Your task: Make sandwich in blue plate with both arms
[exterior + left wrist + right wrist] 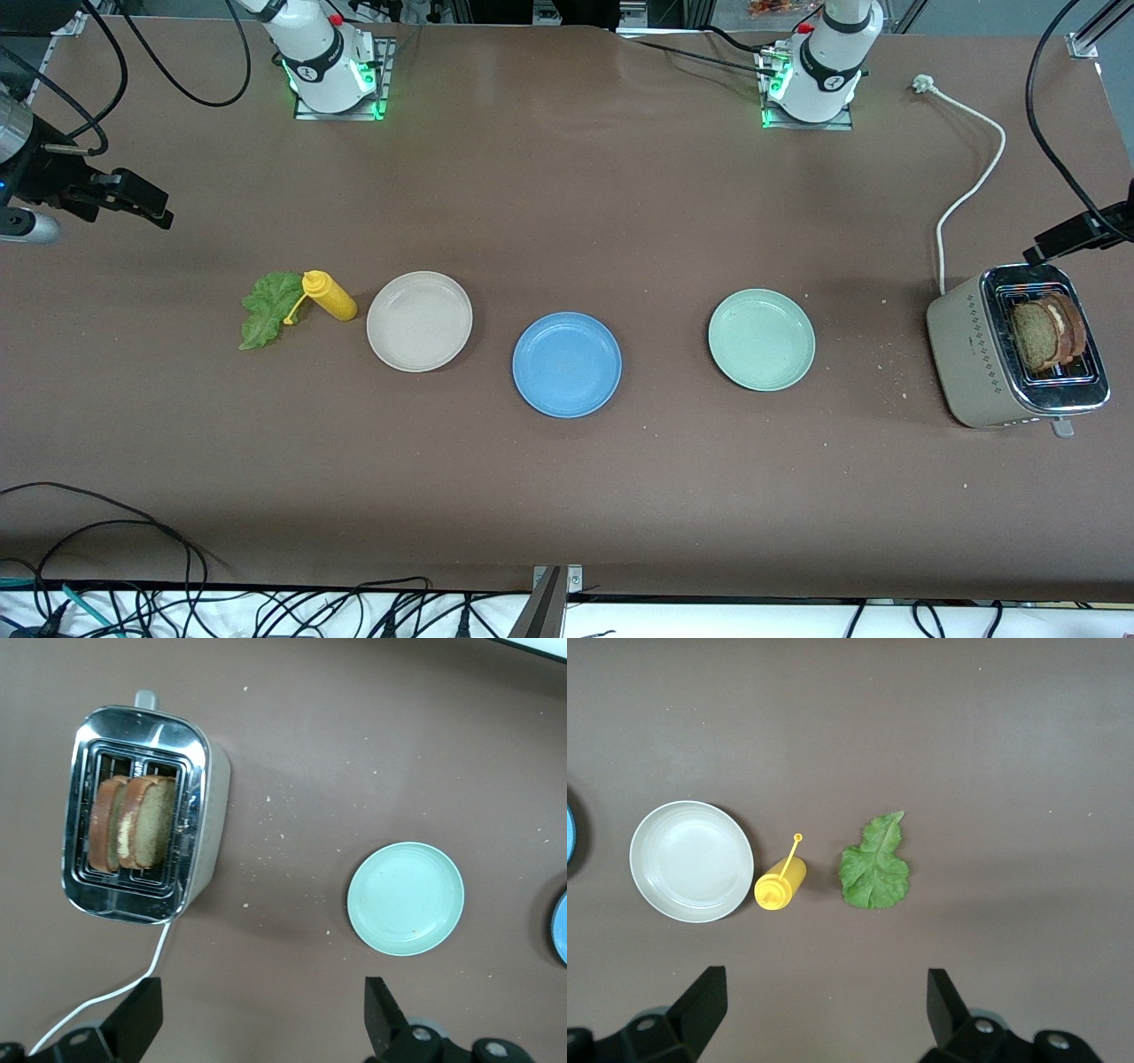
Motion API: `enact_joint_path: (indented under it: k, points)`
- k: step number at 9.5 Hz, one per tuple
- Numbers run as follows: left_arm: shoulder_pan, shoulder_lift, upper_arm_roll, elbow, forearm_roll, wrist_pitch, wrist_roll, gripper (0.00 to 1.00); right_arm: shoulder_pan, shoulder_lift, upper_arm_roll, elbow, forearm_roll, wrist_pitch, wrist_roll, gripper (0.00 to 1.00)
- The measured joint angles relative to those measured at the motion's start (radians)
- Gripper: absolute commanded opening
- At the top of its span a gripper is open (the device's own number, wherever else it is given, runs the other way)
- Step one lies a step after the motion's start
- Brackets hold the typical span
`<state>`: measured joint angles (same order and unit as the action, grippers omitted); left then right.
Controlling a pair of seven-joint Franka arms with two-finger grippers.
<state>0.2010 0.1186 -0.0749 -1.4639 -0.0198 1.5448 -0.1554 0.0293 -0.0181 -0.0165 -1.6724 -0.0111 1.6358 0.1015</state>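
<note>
**Nothing on the plate yet: both hands wait wide apart above their ingredients**

The blue plate [567, 364] lies bare on the counter [567, 496], between the beige plate [419, 321] toward the right arm's end and the pale green plate [761, 339] toward the left arm's end; it sits a little nearer the front camera than either; no bread and no leaf is on it, so the sandwich is, by my judgement, at its very first step.

The two bread slices [1050, 330] stand side by side in the slots of the toaster [970, 354] at the left arm's end of the counter, its white cord [970, 190] trailing away toward the arm bases; the lettuce leaf [266, 308] lies flat on the counter at the right arm's end, with a yellow squeeze bottle [330, 296] on its side between the leaf and the beige plate, its nozzle tip touching or just over the leaf's edge.

The left hand [261, 1019] hangs high over the counter by the toaster and the green plate, fingers spread wide with nothing between them; the right hand [824, 1014] hangs likewise high over the counter by the leaf and bottle, fingers also wide apart and empty.

The next move likely falls to the left arm: come down over the toaster, close on the top edge of one slice, lift it straight up clear of the slot and carry it to the blue plate; the slices stand close together, so the fingers would have to take one alone; the right arm's leaf pick calls for a low pinch on a thin, limp thing, clear of the bottle's nozzle.
</note>
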Motion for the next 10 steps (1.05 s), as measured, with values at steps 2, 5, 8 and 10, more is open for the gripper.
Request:
enact_joint_path:
  k: [2,5,8,10]
  points:
    - [0.023,0.0,0.001,0.0,0.0,-0.002,0.027,1.0,0.0,0.0,0.0,0.0,0.0,0.0,0.0,1.0]
    - [0.023,0.0,-0.003,-0.001,0.0,-0.007,0.027,1.0,0.0,0.0,-0.001,0.0,0.0,0.0,0.0,1.0]
    - [0.023,0.0,-0.003,-0.003,0.0,-0.011,0.027,1.0,0.001,0.0,-0.001,0.0,0.0,0.0,0.0,1.0]
    - [0.023,0.0,-0.003,-0.005,0.0,-0.012,0.027,1.0,0.004,0.0,0.0,0.0,0.0,0.0,0.0,1.0]
